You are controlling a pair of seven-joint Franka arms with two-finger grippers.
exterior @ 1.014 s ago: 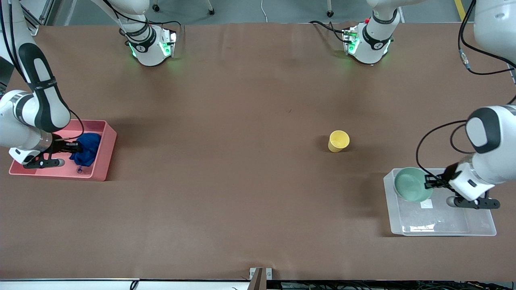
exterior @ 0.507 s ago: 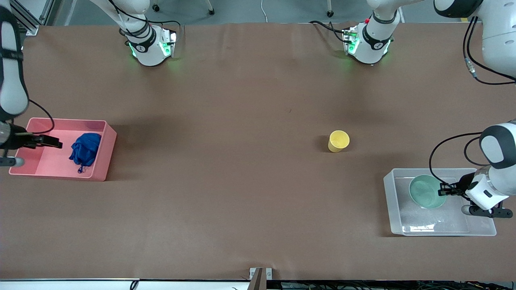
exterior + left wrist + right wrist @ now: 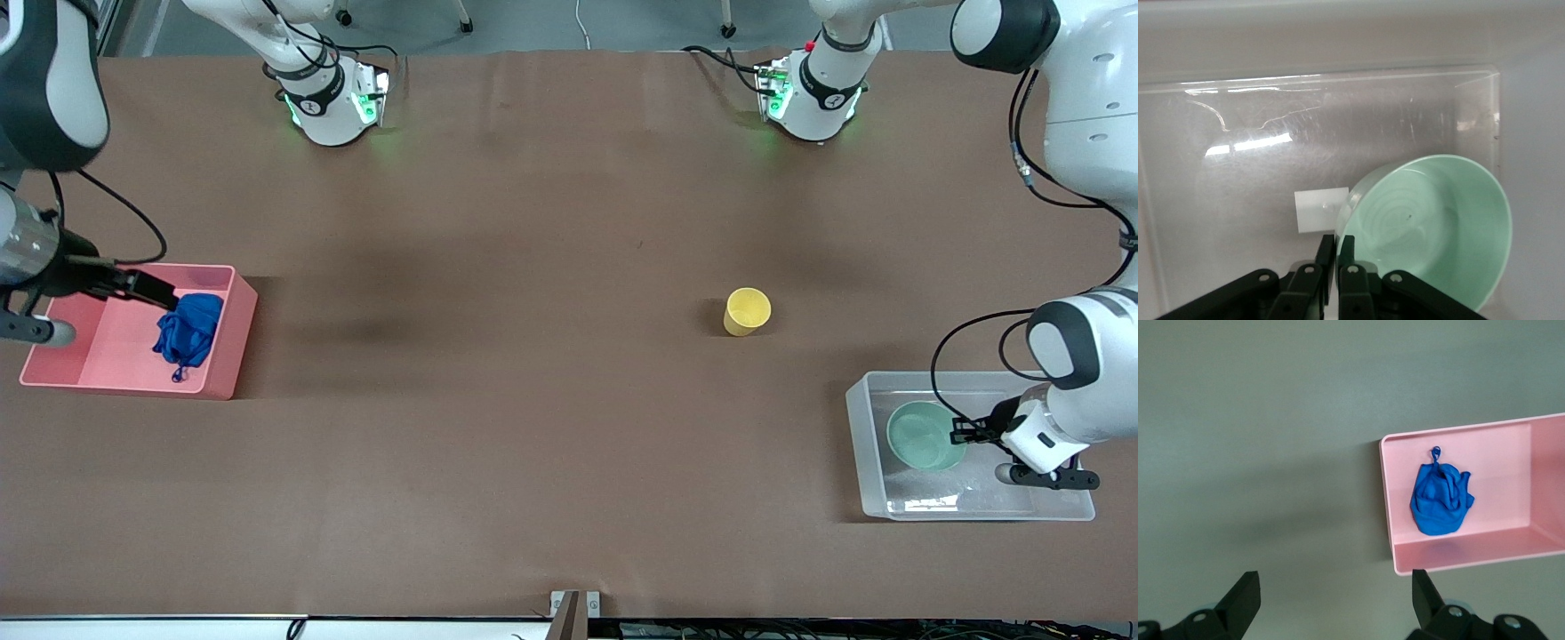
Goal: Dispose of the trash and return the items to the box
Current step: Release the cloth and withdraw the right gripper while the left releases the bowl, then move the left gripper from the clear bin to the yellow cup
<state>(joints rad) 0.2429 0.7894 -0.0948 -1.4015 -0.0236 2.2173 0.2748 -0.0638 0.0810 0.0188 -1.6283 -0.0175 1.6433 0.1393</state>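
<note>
Now the left gripper (image 3: 960,433) pinches the shallow mint-green round bowl's (image 3: 925,435) rim inside the clear plastic bin (image 3: 867,444); the right gripper (image 3: 151,289), fingers spread, hangs over the pink rectangular bin (image 3: 116,373).

pink bin (image 3: 227,351) – sitting open-topped, partly under the right gripper (image 3: 153,290) | brown table (image 3: 533,400) – lying flat beneath that gripper, carrying the bin | metal bracket (image 3: 575,604) – sitting at the table's camera-side edge, well apart from that gripper

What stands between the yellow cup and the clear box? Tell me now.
Nothing visible. Only bare table lies between the yellow cup and the clear box, which already holds the green bowl.
</note>
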